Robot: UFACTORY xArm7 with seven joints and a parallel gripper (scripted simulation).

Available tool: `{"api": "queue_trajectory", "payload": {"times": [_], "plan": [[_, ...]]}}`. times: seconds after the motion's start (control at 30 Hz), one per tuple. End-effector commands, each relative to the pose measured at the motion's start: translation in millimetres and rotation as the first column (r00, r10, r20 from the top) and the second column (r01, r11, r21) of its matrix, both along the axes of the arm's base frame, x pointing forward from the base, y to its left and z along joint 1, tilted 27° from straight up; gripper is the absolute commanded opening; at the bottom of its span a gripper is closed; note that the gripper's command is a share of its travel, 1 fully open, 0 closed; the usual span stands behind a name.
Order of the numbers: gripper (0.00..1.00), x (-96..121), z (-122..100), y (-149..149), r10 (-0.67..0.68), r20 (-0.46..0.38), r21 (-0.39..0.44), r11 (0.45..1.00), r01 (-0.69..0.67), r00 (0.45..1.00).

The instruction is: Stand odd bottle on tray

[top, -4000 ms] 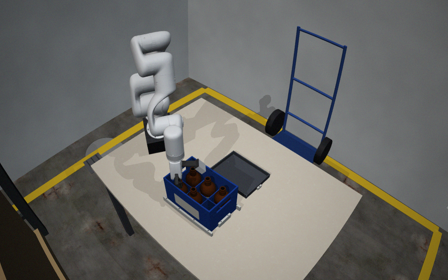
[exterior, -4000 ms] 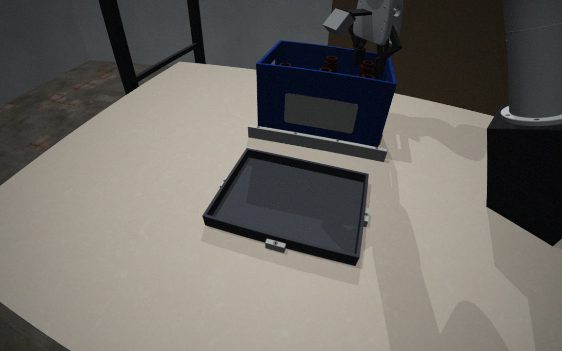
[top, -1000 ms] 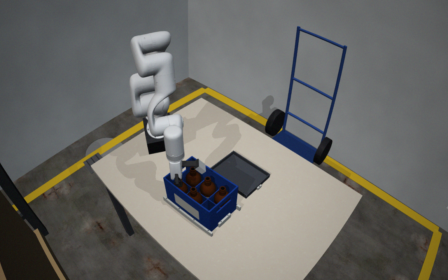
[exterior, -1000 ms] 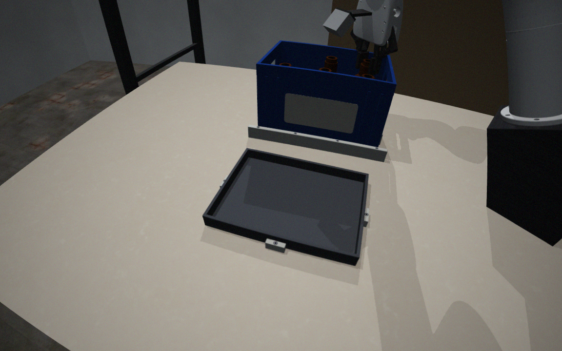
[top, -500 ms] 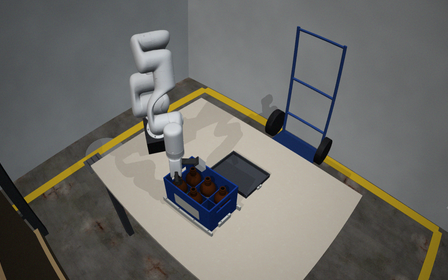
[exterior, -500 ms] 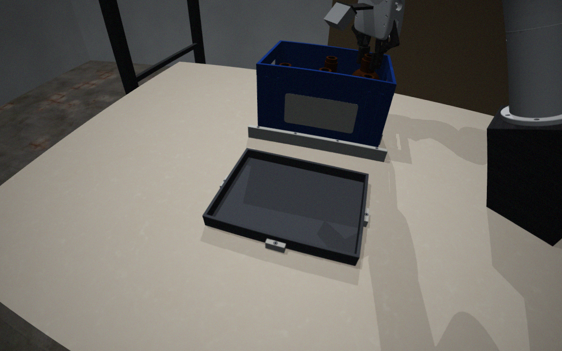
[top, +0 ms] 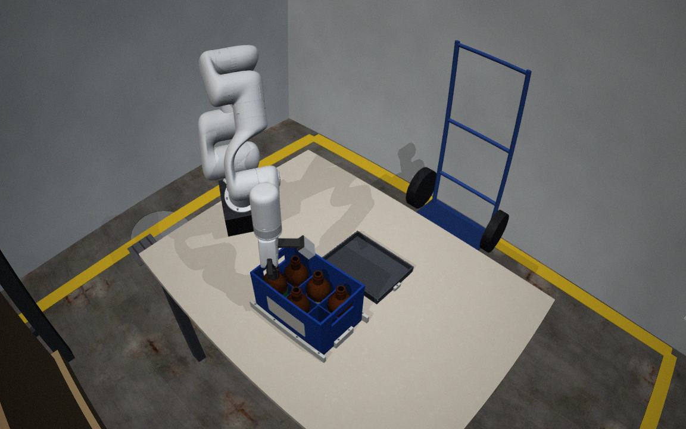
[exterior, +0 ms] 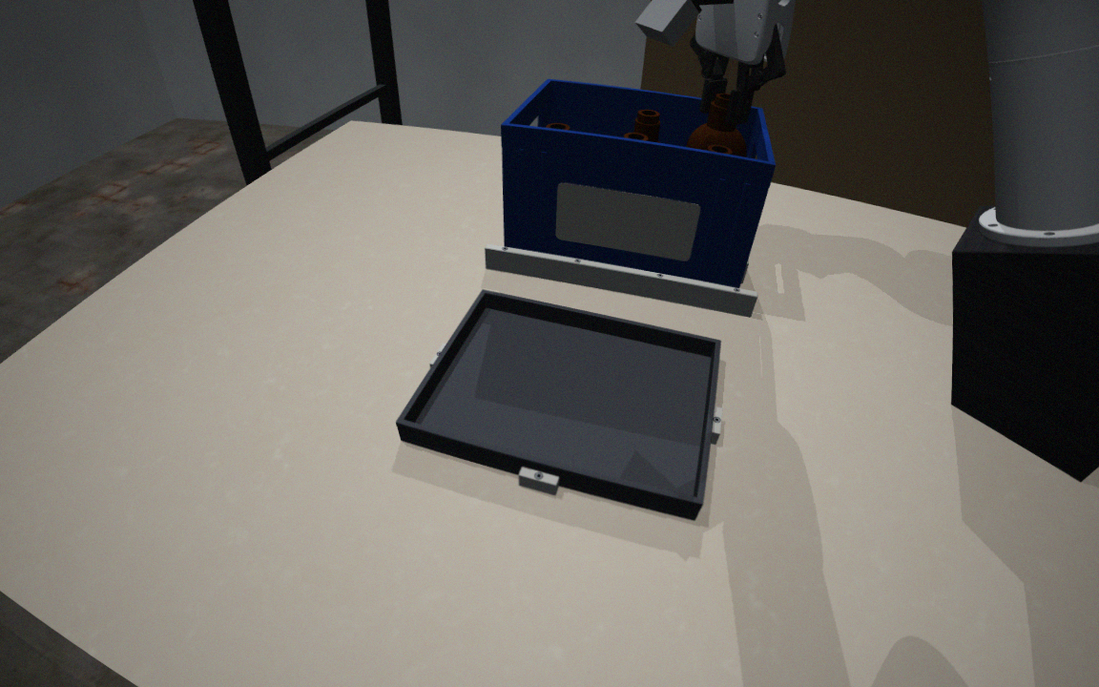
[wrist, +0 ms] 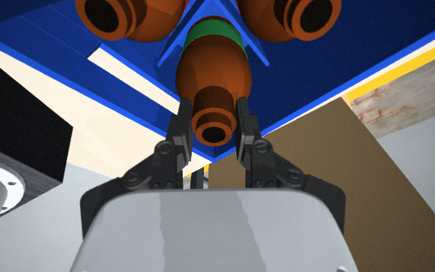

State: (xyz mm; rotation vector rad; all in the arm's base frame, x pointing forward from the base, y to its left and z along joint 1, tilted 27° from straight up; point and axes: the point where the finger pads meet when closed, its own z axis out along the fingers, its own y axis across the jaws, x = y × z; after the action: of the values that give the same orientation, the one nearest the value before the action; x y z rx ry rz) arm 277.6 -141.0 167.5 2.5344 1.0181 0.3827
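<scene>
A blue crate (top: 309, 299) with a gridded inside stands on the table and holds several brown bottles. My gripper (wrist: 214, 112) is shut on the neck of one brown bottle with a green label (wrist: 213, 72), at the crate's corner nearest the robot base. This bottle (top: 274, 280) (exterior: 717, 132) stands raised, its shoulder above the crate rim, its lower part still in its cell. The other bottles (top: 317, 285) stand in their cells. The dark tray (exterior: 566, 397) lies empty beside the crate.
A grey rail (exterior: 617, 280) runs along the crate's foot. The robot's black base block (exterior: 1048, 333) stands at the table's edge. A blue hand truck (top: 468, 154) leans on the far wall.
</scene>
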Motion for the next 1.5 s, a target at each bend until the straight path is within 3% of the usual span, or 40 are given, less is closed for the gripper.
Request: {"api": "queue_trajectory", "payload": {"times": [0.0,1.47], "plan": [[0.0,-1.0,4.5,1.0,0.0,0.003,-0.001,1.0,0.0,1.0],[0.0,-4.0,10.8,3.0,0.0,0.003,-0.001,1.0,0.0,1.0]]}}
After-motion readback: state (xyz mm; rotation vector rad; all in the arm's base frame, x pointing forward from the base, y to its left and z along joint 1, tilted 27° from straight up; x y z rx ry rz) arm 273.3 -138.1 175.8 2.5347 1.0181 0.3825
